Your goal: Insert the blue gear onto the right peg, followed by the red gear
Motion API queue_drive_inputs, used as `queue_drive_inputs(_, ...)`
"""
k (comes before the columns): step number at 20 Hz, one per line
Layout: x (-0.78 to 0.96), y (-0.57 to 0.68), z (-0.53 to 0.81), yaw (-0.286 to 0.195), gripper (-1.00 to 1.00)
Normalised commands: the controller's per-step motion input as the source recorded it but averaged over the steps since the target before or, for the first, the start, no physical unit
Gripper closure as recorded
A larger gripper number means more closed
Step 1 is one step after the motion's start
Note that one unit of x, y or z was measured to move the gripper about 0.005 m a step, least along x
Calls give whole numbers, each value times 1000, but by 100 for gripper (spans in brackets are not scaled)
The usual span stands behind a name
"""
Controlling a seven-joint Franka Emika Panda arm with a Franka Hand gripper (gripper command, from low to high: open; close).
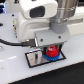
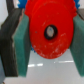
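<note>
The gripper pinched the red gear by its rim, hub hole kept clear for the peg, directly above the blue gear.

- The white arm reaches down over a white table; its gripper sits low above a shiny base plate
- The red gear rests between the fingers, atop the blue gear; blue teeth show beneath the red rim
- A black cable runs along the exterior view's left
</note>
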Motion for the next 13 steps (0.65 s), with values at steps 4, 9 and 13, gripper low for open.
queue_drive_inputs(4,46,75,266,0,-100)
queue_drive_inputs(9,6,136,500,0,-100)
queue_drive_inputs(13,0,74,515,0,-100)
